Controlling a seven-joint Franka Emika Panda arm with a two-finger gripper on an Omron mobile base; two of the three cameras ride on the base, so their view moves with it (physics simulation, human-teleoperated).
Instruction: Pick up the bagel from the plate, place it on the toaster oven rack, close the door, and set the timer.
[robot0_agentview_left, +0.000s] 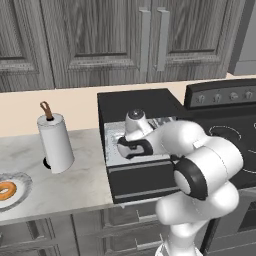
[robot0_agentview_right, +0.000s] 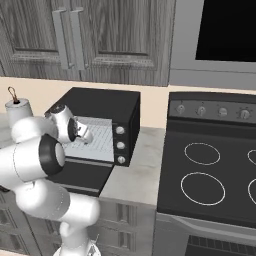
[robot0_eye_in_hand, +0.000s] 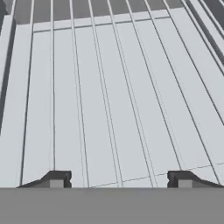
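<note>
The bagel lies on the plate at the far left of the counter, well away from the arm. The black toaster oven stands with its door folded down flat. My gripper hovers just above the toaster oven rack, pointing down at it. It is open, both fingertips wide apart with nothing between them. From the right, the gripper sits over the front left part of the rack, above the lowered door.
A paper towel roll stands on the counter between plate and oven. Three knobs run down the oven's right front. A black stove adjoins on the right. Wooden cabinets hang above.
</note>
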